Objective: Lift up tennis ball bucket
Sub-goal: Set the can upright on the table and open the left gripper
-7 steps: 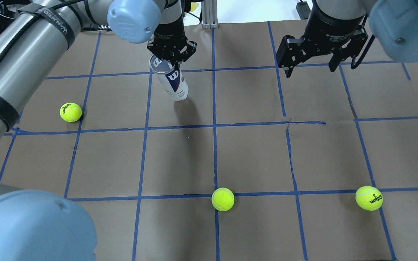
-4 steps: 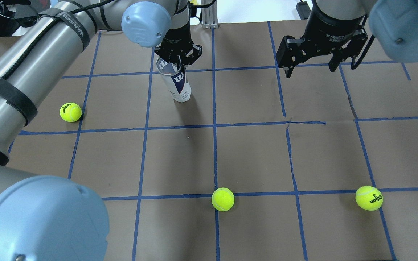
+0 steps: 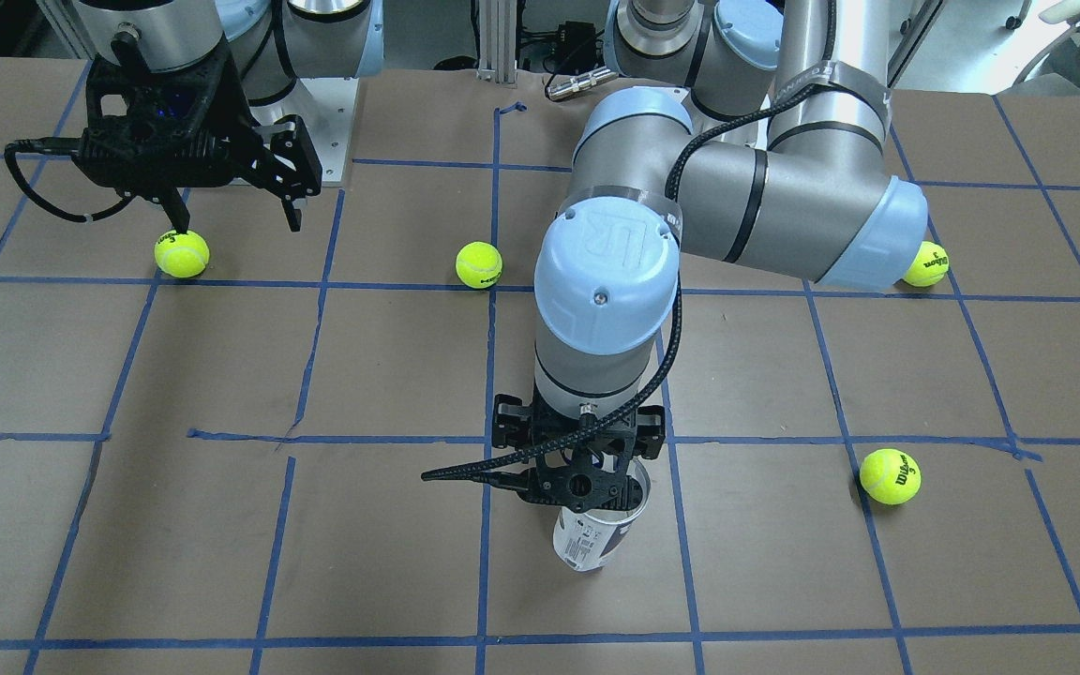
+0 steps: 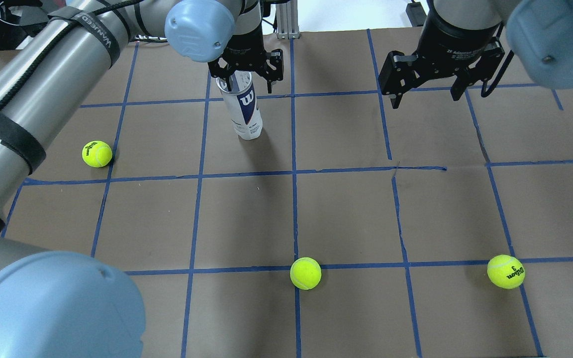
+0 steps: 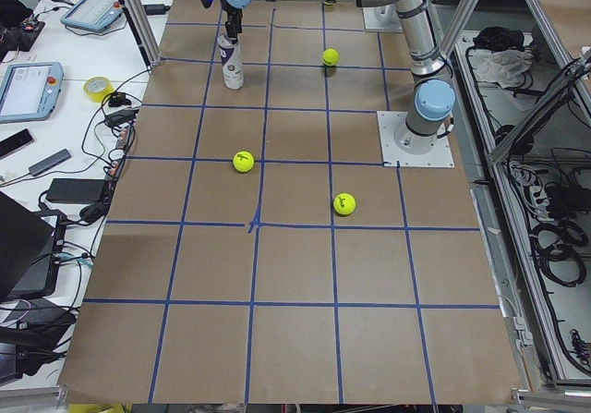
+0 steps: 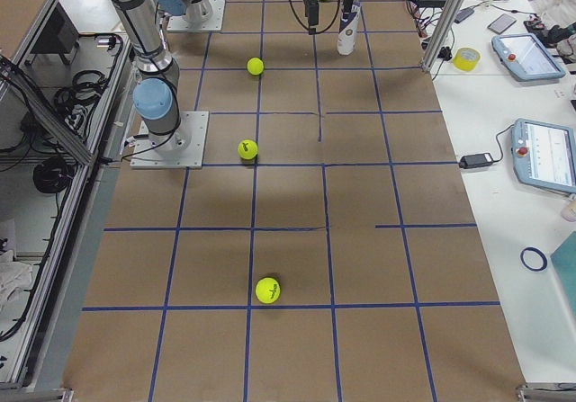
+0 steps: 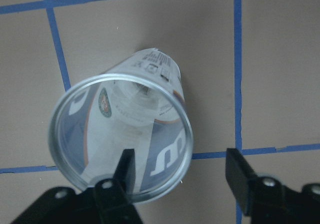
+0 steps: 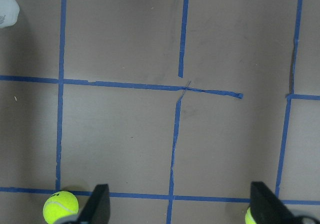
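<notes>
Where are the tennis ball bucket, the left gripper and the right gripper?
tennis ball bucket [image 4: 247, 107]: overhead view, on its label.
left gripper [image 7: 181, 176]: left wrist view, midway between its fingertips.
right gripper [image 4: 424, 101]: overhead view, midway between its fingertips.

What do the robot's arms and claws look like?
Silver-grey tubes with pale blue round caps at the joints. The left arm has black straps holding a braided black cable. The left gripper and right gripper are black, with two fingers each.

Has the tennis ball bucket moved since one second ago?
Yes. The tennis ball bucket tipped more upright: its top swung right, toward the long blue tape line, while its base kept its place.
</notes>
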Available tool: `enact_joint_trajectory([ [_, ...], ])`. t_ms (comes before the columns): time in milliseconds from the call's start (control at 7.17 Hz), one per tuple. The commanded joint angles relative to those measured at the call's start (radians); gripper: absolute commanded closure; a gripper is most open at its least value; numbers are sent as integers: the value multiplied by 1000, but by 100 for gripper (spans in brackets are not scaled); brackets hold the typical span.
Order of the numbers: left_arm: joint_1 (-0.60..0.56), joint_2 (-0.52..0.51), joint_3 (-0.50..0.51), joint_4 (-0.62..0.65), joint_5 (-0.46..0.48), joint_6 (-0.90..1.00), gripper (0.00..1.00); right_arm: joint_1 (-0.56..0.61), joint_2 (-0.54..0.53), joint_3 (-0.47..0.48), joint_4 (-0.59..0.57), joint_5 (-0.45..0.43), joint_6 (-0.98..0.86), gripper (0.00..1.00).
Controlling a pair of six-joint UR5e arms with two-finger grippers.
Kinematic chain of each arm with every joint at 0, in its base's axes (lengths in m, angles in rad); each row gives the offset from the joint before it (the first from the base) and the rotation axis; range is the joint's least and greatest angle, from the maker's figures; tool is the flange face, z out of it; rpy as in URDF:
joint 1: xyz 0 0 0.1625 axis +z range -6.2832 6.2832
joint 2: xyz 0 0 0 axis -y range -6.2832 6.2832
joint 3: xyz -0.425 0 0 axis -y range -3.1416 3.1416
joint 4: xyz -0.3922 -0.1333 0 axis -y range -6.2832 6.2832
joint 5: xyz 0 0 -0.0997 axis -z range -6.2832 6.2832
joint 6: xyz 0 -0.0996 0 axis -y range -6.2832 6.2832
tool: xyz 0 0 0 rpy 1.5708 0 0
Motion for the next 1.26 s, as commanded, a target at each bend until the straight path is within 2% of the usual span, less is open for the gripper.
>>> enact_joint_trajectory([
  [0,-5,81,-2,20,-3,-2,0,0,-1,1,2,0,0,0],
  [279,-7,251,-82,-36,-11,13,0,2,-4,1,2,0,0,0],
  [698,10,494,-382,-40,-9,13,0,0,-4,1,2,-2,0,0],
  [837,59,557,-447,-34,-11,65,0,0,-4,2,2,-2,0,0],
  [977,149,591,-451,-41,-17,225,0,0,-6,7,2,0,0,0],
  [1116,210,594,-447,-40,-32,265,0,0,-13,16,2,0,0,0],
])
